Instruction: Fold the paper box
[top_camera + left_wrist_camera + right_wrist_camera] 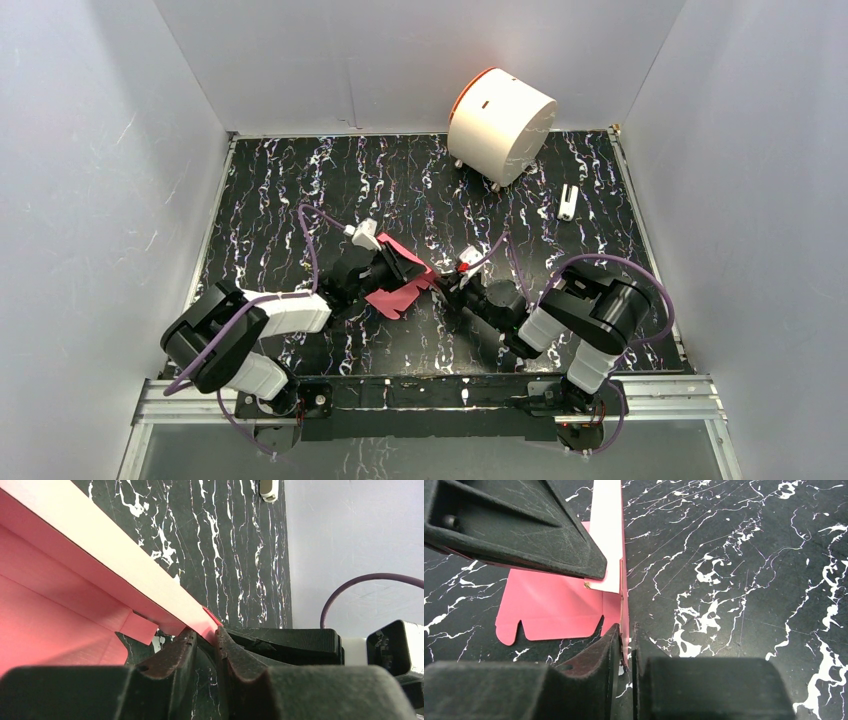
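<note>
Ridged jaws, thin pink paper box (554, 607)

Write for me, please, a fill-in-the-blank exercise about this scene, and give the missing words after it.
1. Counting the left gripper and the right gripper, the paper box is pinched by ____ grippers.
2. The white cylinder has a rim of ____ colour.
3. The table is black with ____ veins.

Missing words: two; orange; white.
</note>
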Available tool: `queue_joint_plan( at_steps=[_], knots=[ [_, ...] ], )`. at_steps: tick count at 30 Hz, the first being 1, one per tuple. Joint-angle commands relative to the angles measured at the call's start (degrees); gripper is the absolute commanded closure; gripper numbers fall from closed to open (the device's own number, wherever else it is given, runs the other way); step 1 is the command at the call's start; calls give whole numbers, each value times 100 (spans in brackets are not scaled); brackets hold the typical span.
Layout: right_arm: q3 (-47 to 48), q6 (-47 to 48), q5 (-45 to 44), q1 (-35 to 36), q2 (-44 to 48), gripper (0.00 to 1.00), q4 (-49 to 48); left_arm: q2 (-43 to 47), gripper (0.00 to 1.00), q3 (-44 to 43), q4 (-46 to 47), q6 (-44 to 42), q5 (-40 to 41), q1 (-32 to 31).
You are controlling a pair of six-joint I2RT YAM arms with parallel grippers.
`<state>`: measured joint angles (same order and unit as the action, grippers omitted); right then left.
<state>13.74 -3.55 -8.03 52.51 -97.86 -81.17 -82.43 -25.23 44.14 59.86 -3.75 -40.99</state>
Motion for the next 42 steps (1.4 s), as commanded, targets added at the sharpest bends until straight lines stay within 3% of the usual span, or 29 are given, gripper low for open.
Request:
queue_joint_plan(
  at_steps=[1,7,14,28,42],
  knots=[
    [112,91,97,-31,4,82,-445,13,85,-128,259,-58,-147,35],
    [72,96,133,-47,74,89,-383,111,95,26,274,-435,-20,31],
    [114,104,276,-47,165,92,-247,178,98,184,261,-1647,382,21],
    [315,39,613,-55,295,92,72,71,91,486,1255,-4043,1569,-440],
    [406,-22,704,-58,329,92,219,-381,73,723,2327,-4585,2153,-511]
  ],
)
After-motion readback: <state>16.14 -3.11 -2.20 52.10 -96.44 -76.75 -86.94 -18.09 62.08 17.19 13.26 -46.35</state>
